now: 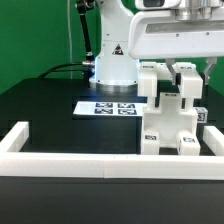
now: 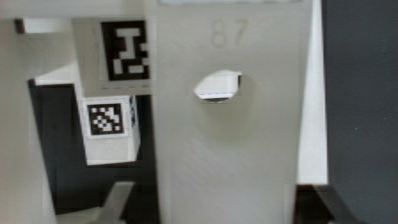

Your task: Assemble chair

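- Matte white all over, the chair (image 1: 168,125) stands as a blocky, partly joined stack on the black counter (image 1: 40,110). It is toward the exterior view's right, just behind the long white border rail (image 1: 90,160) and just beside the marker board (image 1: 110,107).
- The gripper (image 1: 185,74) reaches down from above onto the top of that stack. Its jaws are drawn in narrow and clamp a long level piece (image 2: 222,130). In the wrist view the dark fingers (image 2: 121,200) touch that piece on both sides.
- The held piece shows a small round hole (image 2: 217,85) on the face toward the wrist camera. A tagged block (image 2: 111,120) stands close behind it.
- The step in hand, as I judge it, is seating the level piece into the rest of the chair. Neither view shows the joint itself, so I cannot tell whether it is fully home.
- To do it well:
  - Hold the piece level and press straight down without twisting.
  - Avoid any sideways push, since the stack looks tall for its footing and could tip or slide toward the rail.
  - Grip firmly until the piece sits flush, then let go and lift straight up.
- The level piece sits between the fingers, and the rest of the chair is directly beneath the gripper, joined to or touching what it holds.
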Available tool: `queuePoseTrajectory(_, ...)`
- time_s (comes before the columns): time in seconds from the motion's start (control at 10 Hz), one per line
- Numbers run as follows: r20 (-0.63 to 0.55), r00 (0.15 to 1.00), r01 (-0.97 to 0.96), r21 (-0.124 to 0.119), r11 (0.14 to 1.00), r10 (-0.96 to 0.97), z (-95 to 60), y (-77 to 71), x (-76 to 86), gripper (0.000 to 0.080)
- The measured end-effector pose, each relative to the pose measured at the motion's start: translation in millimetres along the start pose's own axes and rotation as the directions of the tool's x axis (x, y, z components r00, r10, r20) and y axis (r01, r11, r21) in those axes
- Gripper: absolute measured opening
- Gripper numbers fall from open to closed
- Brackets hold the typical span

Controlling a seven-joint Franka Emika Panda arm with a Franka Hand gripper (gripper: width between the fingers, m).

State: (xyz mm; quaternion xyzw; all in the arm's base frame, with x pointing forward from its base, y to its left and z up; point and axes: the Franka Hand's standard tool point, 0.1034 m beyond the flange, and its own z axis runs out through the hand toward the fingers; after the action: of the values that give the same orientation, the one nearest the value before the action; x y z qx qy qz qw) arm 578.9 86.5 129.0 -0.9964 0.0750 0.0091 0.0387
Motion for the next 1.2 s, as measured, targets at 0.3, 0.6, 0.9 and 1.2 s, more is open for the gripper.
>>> queuePoseTrajectory(0.3,-0.011,1.0,0.001,0.008,1.0,-0.001,-9.3,-1.8,0.6,0.0291)
queuePoseTrajectory(0.6,-0.031,0.999,0.009,0.003,1.0,-0.009,-0.1,-5.5,-2.6,0.0291)
queuePoseTrajectory(0.9,-0.03,1.0,0.008,0.003,1.0,-0.008,0.4,-4.7,-2.5,0.0291)
queuePoseTrajectory(1.2,-0.03,1.0,0.008,0.003,1.0,-0.008,0.6,-4.6,-2.5,0.0291)
